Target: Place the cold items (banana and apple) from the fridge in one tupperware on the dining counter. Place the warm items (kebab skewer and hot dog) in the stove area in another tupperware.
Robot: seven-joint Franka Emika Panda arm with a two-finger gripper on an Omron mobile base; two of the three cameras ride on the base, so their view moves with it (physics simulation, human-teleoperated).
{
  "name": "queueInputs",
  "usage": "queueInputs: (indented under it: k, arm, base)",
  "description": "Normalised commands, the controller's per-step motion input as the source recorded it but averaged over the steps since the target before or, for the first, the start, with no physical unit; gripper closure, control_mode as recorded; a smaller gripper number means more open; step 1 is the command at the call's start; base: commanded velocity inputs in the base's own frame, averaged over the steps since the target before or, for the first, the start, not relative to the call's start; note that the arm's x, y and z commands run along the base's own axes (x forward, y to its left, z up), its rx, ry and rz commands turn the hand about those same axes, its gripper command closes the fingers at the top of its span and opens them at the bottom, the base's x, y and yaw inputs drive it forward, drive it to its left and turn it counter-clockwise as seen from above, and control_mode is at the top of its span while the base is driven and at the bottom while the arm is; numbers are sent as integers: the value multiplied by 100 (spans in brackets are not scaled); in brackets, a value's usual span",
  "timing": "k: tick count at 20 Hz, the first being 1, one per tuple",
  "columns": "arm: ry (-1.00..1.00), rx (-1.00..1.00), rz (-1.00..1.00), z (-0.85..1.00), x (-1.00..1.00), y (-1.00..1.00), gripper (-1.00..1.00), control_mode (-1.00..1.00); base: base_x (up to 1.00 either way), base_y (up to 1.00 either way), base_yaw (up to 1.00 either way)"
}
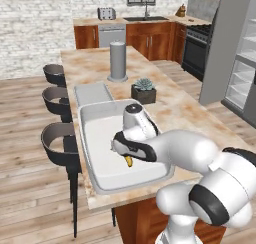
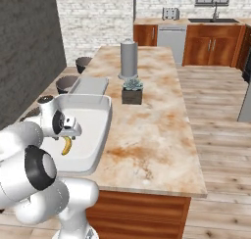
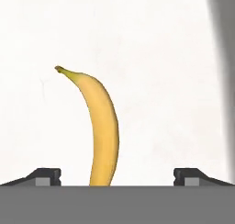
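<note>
Hand (image 3: 117,177), fingers spread wide apart, hovers above the banana (image 3: 100,126), which lies free in the pale tray (image 1: 95,178) on the desk (image 2: 152,135), its long axis running forward between the fingertips.

Tabletop (image 1: 190,113): polished marbled stone, beige and rust, on a wooden base. On the tabletop, pale tray (image 1: 95,138): smooth matt plastic look, thick rim. Banana (image 3: 103,126) in that tray: smooth yellow skin, slight sheen. Grey tray (image 1: 92,93) beyond the pale tray: flat matt finish. Cylinder (image 1: 118,60) on the tabletop: dull grey, smooth.
</note>
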Motion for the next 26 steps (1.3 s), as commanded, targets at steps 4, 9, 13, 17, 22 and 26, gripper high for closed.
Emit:
queueInputs:
  k: [4,9,13,17,22,26]
  arm:
    - [0,7,0,70,-47,0,-100,-100]
    - [0,1,-2,59,-72,0,-100,-100]
    - [0,0,0,51,-86,0,-100,-100]
    - [0,0,0,55,-90,-1,-100,-100]
    - [0,0,0,66,-91,-11,-100,-100]
    - [0,0,0,66,-86,-24,-100,-100]
  base:
    - [0,0,0]
    - [0,0,0]
    - [0,0,0]
    - [0,0,0]
    - [0,0,0]
    - [0,0,0]
